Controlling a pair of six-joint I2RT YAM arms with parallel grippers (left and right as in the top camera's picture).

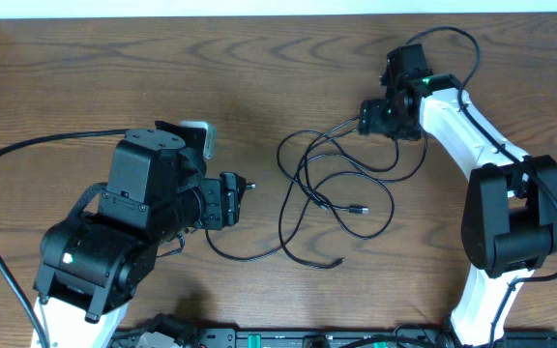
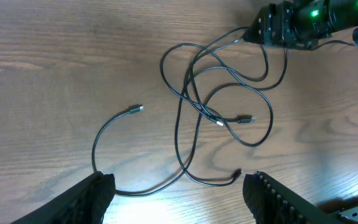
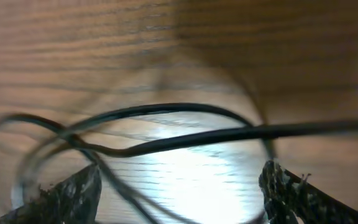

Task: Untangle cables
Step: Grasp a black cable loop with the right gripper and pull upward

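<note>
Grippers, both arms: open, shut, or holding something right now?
Left gripper: open, gripping nothing.
Right gripper: open, jaws either side of the thin black cables, not clamped on them.

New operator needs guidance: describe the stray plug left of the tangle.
On the wooden table, find the black cable tangle. One strand arcs out to its left; its plug lies alone on bare wood, unlike the other plugs by the loops.

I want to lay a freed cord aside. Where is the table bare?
Bare wood: the far-left corner beyond the left arm, and the near patch between the cables and the right arm. Crowded: the middle, where the cables loop, up to the right claw at their far end.
</note>
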